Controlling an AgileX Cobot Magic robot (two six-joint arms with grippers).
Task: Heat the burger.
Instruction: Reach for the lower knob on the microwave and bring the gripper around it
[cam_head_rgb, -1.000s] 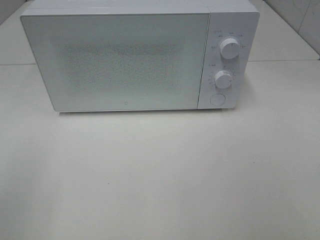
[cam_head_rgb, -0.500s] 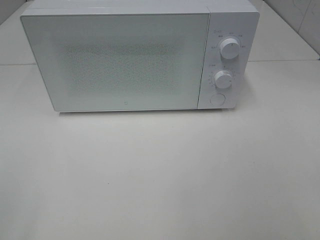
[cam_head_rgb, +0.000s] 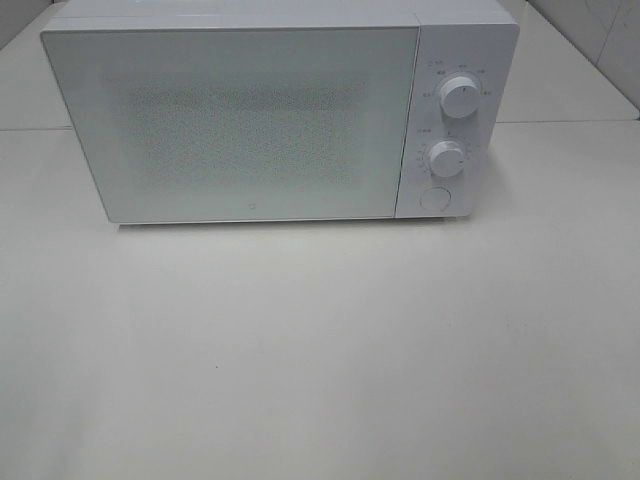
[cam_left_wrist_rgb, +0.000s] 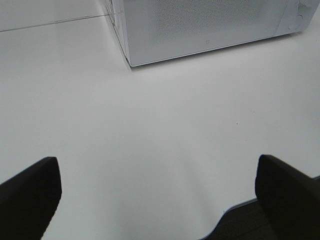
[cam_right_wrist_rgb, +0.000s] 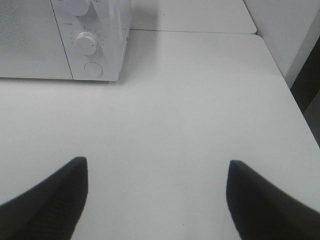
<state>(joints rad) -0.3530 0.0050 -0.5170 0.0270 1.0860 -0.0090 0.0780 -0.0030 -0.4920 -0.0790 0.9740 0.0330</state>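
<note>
Kitchen-style lab setup: closed white microwave (cam_head_rgb: 250, 120) with two dials (cam_head_rgb: 458, 97) on a plain white table (cam_head_rgb: 320, 350).

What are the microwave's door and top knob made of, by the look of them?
Door: probably glass or glossy plastic, white and smooth, with a fine dotted mesh showing through. Top knob: likely matte white plastic; no metallic shine.
</note>
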